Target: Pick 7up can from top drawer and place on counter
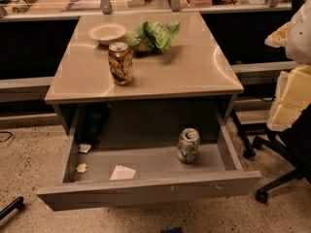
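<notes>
The 7up can (188, 145), silver-white with green markings, stands upright in the open top drawer (146, 191), right of centre nearer the front. The drawer is pulled out under the beige counter (184, 67). My gripper (291, 93) shows as white and pale-yellow parts at the right edge. It is well to the right of the drawer, about level with the counter, and holds nothing that I can see.
On the counter stand a brown-gold patterned can (120, 63), a white bowl (107, 33) and a green chip bag (154, 36). The drawer also holds a paper slip (122, 172), a small scrap (81, 167) and a dark object (95, 125). A chair base (272, 181) stands at the right.
</notes>
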